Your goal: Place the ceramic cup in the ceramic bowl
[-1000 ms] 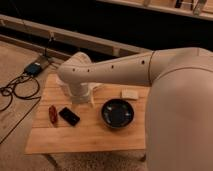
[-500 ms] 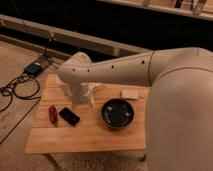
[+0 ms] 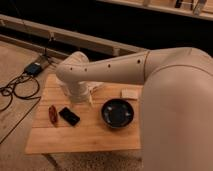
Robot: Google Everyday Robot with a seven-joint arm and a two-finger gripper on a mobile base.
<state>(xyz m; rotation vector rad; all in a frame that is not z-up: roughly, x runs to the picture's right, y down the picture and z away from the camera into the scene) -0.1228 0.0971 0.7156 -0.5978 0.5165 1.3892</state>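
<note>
Gripper (image 3: 81,100) is well above the back-left of the table (image 3: 80,139), tucked under the arm's own wrist, so I can't tell how the jaws stand. Ceramic bowl (image 3: 117,113) sits right of centre, black phone (image 3: 69,116) well to its left. Ceramic cup is hidden from me.

I can't read any text, label, brand or number from here: not on the phone (image 3: 69,116) left of the bowl (image 3: 118,114), not on the white block (image 3: 129,93) just behind the bowl. The gripper (image 3: 85,98) is well above the table (image 3: 85,135), left of the bowl, mostly hidden by the arm (image 3: 110,67).
</note>
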